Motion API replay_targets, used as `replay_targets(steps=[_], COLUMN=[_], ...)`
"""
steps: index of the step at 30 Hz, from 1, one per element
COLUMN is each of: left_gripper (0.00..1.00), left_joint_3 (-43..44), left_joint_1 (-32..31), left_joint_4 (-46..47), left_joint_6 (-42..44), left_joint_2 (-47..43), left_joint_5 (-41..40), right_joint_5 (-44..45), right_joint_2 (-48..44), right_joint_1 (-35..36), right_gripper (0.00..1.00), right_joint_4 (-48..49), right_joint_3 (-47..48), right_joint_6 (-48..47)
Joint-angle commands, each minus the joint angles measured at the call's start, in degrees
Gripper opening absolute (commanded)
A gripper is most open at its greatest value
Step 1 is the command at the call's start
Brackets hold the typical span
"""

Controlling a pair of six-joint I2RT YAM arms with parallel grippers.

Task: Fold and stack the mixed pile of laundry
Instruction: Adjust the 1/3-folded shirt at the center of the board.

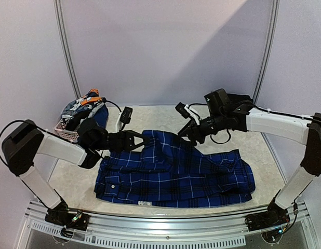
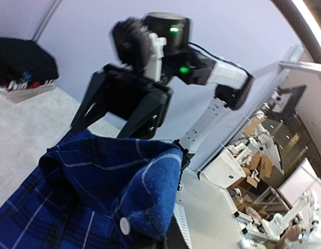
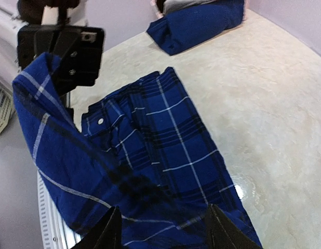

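The left arm [image 1: 56,148] and right arm [image 1: 277,122] wear white shells between black joints, with black jaws, thin black cables [image 2: 212,56] and green indicator lights [image 2: 174,29].

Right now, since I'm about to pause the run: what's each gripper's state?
Left gripper: closed on the blue plaid shirt.
Right gripper: open, fingers apart at the shirt.

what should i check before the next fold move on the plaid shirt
1. left pincer shut on the blue plaid shirt at its far edge: ok
2. right pincer gripping that edge: not ok, jaws stand apart around the cloth
3. shirt lying flat: not ok, far edge lifted and bunched
4. basket with the other laundry apart from the shirt: ok
5. near hem inside the table edge: ok
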Motion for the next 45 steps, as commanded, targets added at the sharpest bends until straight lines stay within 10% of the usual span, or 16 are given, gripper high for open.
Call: replay_targets(steps=[1,5,11,45], left_gripper=[0.00,0.00,0.00,0.00], left_joint_3=[1.0,7.8,12.1,20.2], left_joint_1=[-0.6,-4.5,-6.7,-9.1], left_joint_4=[-28.7,-60.8,-80.6,-104.5], left_joint_6=[9.6,17.2,15.2,16.6], left_joint_2=[-11.2,-19.7,-25.2,-29.1], left_joint_5=[-9.8,-23.5,-34.6,-44.7], right_joint_5=[11.3,29.2,43.7,38.0], right_joint_2=[-5.9,-9.1,-9.5,-12.0], right_joint_1=[-0.1,-0.4,-0.8,-0.7], right_gripper=[0.56,0.57,0.52,0.36], right_joint_4=[6.6,7.8,4.2,8.3], right_joint_3=[-2.7,-5.3,-8.0,-37.5], right_joint_6=[9.5,14.5,20.2,37.2])
